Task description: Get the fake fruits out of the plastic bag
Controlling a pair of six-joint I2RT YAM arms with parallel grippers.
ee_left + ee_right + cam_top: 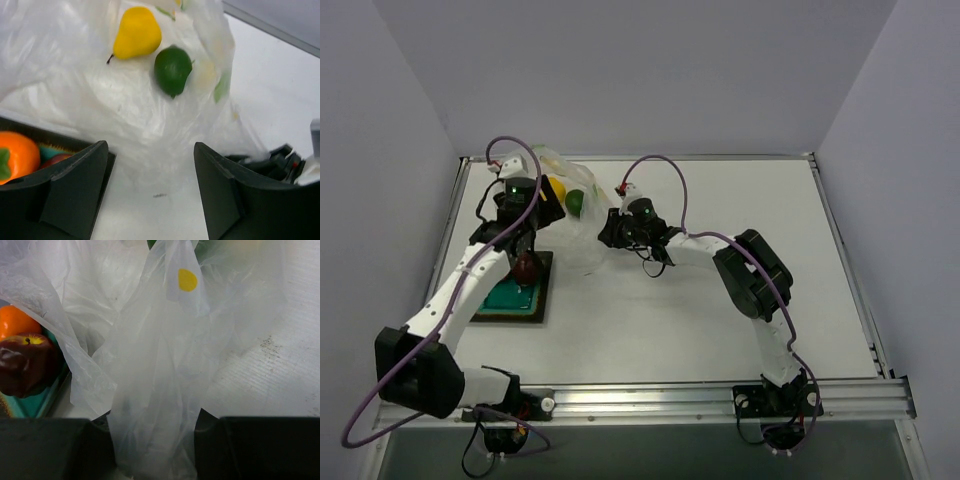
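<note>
Across the far-left part of the table (720, 300), the plastic bag (75, 90) lies crumpled, its thin whitish film spread between my two grippers. Through that film I see the yellow pear (137, 32) and, just beside it, the green fruit (172, 70); both are inside the bag, ahead of my left gripper (150, 150) and well beyond its fingertips. That gripper is spread wide with nothing between its fingers, hovering over bare table at the bag's near edge.

Just on the near side of it sits the green tray (35, 402) with its dark rim. The orange fruit (15, 322) and the dark red fruit (27, 365) rest on the tray, touching each other, outside the bag though right against its loose edge.

On the bag's other side, my right gripper (155, 425) is closed on a bunched fold of the plastic, which runs straight down between its two dark fingers and fills the gap. Its wrist view shows a yellow spot printed on the film above that fold.
</note>
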